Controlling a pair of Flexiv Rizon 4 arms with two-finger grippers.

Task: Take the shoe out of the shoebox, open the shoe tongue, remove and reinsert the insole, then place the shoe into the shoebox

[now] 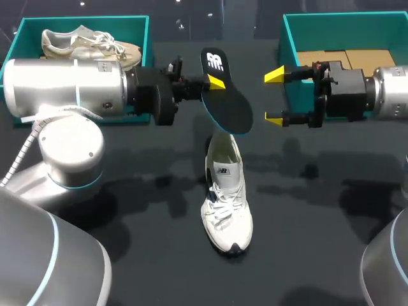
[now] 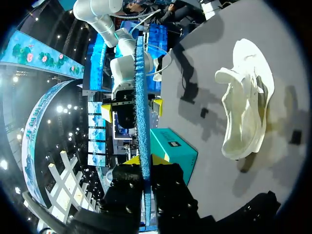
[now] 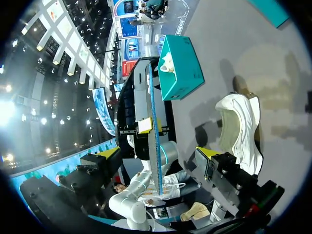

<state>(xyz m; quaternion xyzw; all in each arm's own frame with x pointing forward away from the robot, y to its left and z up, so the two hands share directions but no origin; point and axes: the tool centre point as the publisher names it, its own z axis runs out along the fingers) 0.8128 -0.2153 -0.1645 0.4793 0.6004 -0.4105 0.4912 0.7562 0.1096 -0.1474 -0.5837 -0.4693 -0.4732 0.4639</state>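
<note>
My left gripper (image 1: 213,81) is shut on the heel end of a dark insole (image 1: 227,102) with a blue edge and holds it in the air above the table's middle. In the left wrist view the insole (image 2: 141,97) shows edge-on, pinched between the yellow tips of that gripper (image 2: 145,161). Below it, a white shoe (image 1: 227,204) lies on the dark table with its toe toward the front edge and its tongue pulled open. My right gripper (image 1: 275,97) hangs open just right of the insole, apart from it. From the right wrist the insole (image 3: 155,131) stands ahead of the wide-spread fingers (image 3: 157,153), with the shoe (image 3: 239,126) beside them.
A teal shoebox (image 1: 145,38) at the back left holds a second, beige shoe (image 1: 89,44). A second teal box (image 1: 290,44) at the back right has cardboard on its floor. The dark table (image 1: 319,223) is bare around the white shoe.
</note>
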